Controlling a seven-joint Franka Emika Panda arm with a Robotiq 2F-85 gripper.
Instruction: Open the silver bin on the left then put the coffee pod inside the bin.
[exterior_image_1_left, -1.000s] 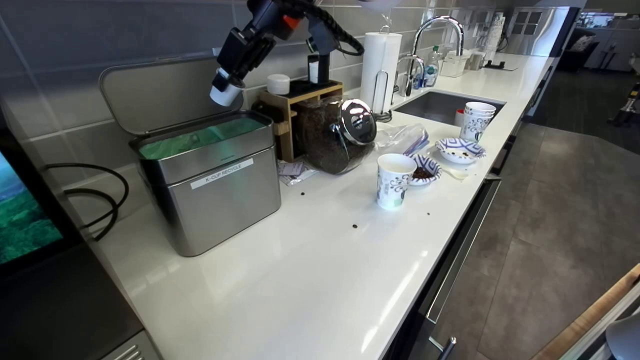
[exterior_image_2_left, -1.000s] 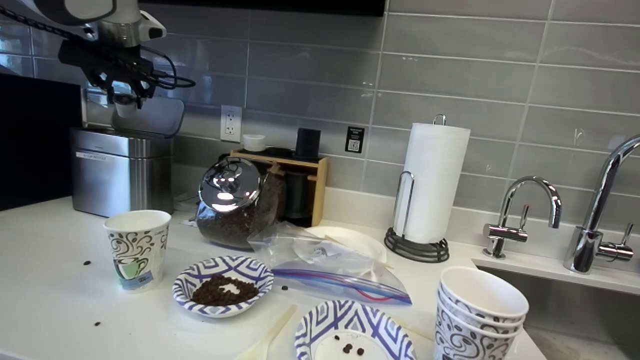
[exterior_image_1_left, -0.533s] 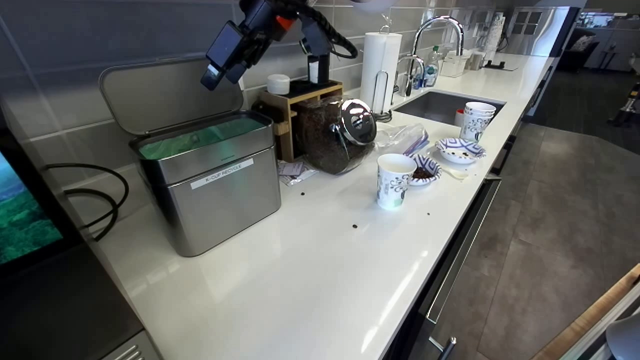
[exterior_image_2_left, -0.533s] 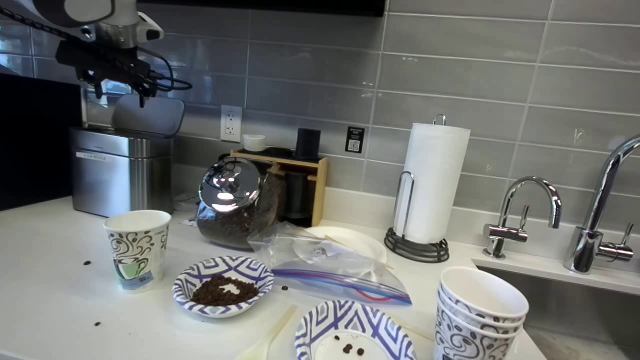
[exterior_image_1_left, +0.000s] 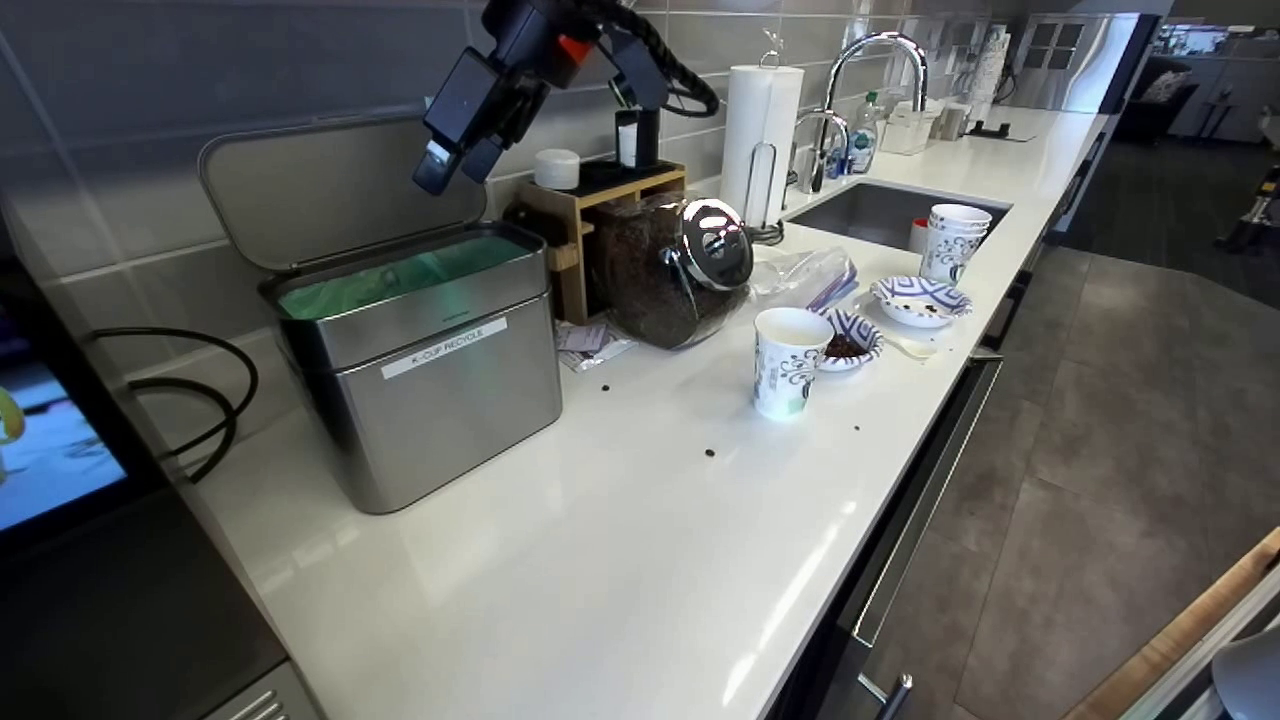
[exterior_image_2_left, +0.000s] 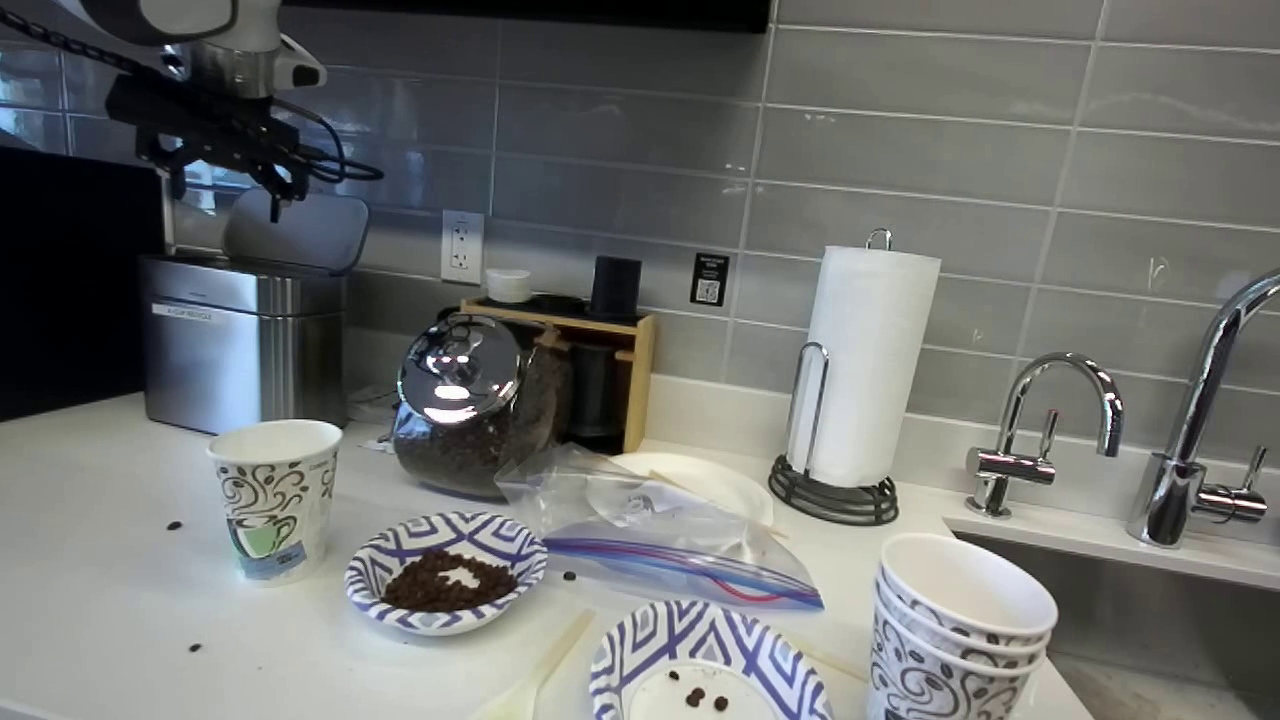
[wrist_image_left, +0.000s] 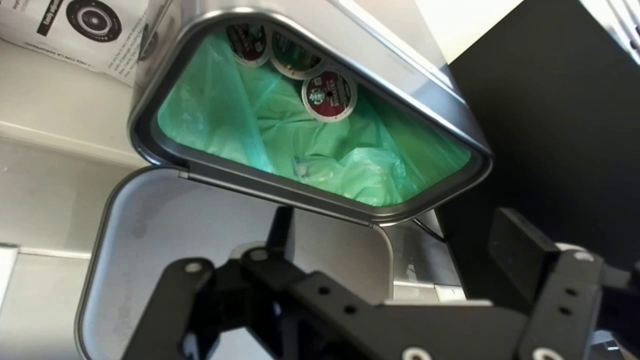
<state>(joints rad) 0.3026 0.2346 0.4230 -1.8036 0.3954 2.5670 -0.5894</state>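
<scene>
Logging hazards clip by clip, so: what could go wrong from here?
In the wrist view, the open gripper shows in front of the raised lid; the gap is hard to judge, so a careless retreat might knock the lid shut. If the gripper dips instead, it could snag the loose green liner inside the silver bin. Swinging away low, it might also bump the jar near the bin or tip the single upright paper cup.
</scene>
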